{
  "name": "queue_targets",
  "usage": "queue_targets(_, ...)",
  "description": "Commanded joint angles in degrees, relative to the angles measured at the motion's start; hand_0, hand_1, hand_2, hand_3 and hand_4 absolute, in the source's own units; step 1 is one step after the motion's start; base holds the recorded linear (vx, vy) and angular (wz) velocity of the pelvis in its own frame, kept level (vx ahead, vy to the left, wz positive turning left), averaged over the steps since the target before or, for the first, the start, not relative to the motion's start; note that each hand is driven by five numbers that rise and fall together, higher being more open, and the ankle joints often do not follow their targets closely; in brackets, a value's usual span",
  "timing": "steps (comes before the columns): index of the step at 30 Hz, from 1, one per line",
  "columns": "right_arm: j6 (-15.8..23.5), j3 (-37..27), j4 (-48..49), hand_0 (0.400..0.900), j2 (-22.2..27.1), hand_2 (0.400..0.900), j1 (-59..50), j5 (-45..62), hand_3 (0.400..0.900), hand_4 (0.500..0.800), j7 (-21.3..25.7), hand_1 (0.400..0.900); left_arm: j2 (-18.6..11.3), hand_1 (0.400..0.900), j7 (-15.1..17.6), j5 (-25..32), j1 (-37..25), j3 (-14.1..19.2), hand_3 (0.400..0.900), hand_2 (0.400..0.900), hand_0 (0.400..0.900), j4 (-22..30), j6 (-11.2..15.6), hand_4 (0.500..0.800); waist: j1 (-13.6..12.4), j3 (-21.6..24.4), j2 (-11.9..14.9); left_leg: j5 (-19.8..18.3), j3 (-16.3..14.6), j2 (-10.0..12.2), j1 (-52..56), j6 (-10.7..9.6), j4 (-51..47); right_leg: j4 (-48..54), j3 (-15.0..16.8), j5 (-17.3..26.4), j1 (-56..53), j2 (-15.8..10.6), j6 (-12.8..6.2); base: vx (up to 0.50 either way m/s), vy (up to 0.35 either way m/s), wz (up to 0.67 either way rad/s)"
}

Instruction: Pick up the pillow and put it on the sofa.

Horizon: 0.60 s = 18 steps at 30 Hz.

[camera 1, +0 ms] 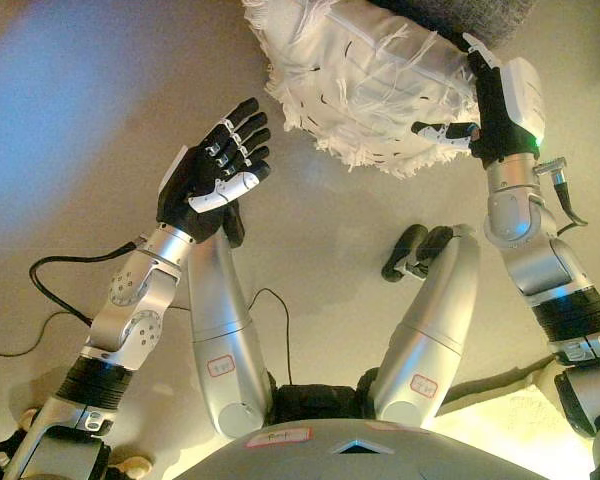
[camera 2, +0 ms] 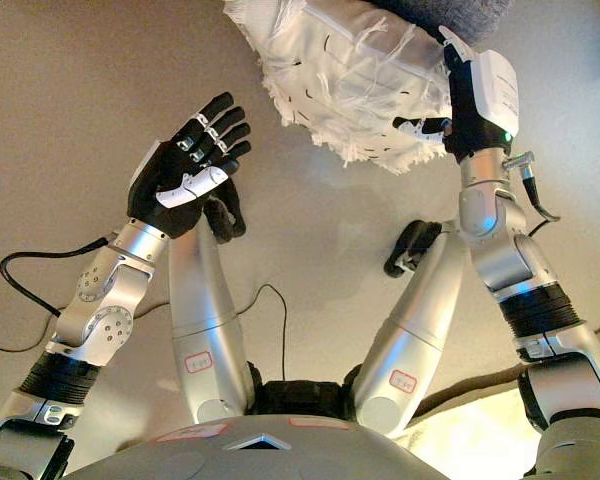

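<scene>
A white pillow (camera 1: 365,75) with a fringed edge is at the top of the view, its upper right edge against the dark grey sofa (camera 1: 460,15). My right hand (camera 1: 485,100) is at the pillow's right edge, with a straight finger along its side and the thumb touching its lower fringe. My left hand (camera 1: 215,170) is open and empty, palm turned toward the pillow, a short way to the left of it and below it, not touching. The pillow also shows in the right eye view (camera 2: 350,70).
The floor (camera 1: 100,90) is plain beige. A pale fluffy rug or cloth (camera 1: 510,410) lies at the lower right, by my right arm.
</scene>
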State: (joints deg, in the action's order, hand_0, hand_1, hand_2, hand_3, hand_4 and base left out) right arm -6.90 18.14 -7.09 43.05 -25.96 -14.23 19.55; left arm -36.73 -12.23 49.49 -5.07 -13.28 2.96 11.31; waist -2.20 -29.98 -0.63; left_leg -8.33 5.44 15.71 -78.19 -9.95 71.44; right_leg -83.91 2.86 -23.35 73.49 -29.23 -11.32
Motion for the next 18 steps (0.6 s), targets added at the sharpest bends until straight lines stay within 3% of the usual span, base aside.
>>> queue_targets(1,-0.1,-1.6,-3.6,0.900,1.9,0.900,-6.5,-1.1,0.900,0.800,0.6,0.900,0.5,0.900,-3.7,2.3,-2.9,0.7,0.900,0.900,0.900,5.9,3.6,0.800,-1.1,0.2,-2.2,-13.7,3.1,2.9,2.3,1.5,9.6,1.4,-0.4,4.7,5.2,1.2,1.36,0.05,0.022,0.13)
queue_targets(7,-3.1,0.2,-9.3,0.900,1.2,0.900,-9.5,-0.5,0.900,0.800,-1.8,0.900,0.1,0.900,-3.1,2.2,-3.1,0.0,0.900,0.900,0.900,5.7,2.9,0.800,-2.2,0.2,-2.2,-14.7,5.1,2.7,1.1,1.1,13.7,-4.1,1.4,2.4,6.8,0.4,1.76,0.04,0.001,0.13)
queue_targets(16,-14.6,4.1,-19.9,0.900,0.0,0.900,-16.7,4.4,0.900,0.800,-11.4,0.900,0.6,0.900,-4.0,1.9,-3.6,-0.7,0.900,0.900,0.900,5.5,0.0,0.800,-4.5,0.2,-2.9,-16.3,7.3,1.0,0.5,0.9,18.9,-10.9,3.5,0.0,8.1,-0.2,2.74,0.04,-0.017,0.17)
queue_targets(17,-15.6,4.5,-20.8,0.820,-0.3,0.820,-17.4,5.7,0.820,0.752,-12.2,0.820,0.6,0.900,-4.1,1.8,-3.7,-0.9,0.900,0.900,0.900,5.5,-0.3,0.800,-4.7,0.2,-2.9,-16.3,7.4,0.8,0.5,0.8,19.1,-11.1,3.6,0.0,8.0,-0.3,2.84,0.03,-0.016,0.11)
queue_targets(18,-16.6,4.7,-21.8,0.400,-0.9,0.400,-18.1,7.1,0.400,0.500,-12.7,0.400,0.8,0.900,-4.1,1.7,-3.8,-1.0,0.900,0.900,0.900,5.5,-0.6,0.800,-4.9,0.2,-3.0,-16.3,7.5,0.7,0.5,0.9,19.3,-11.3,3.7,0.1,8.0,-0.5,2.95,0.03,-0.024,0.13)
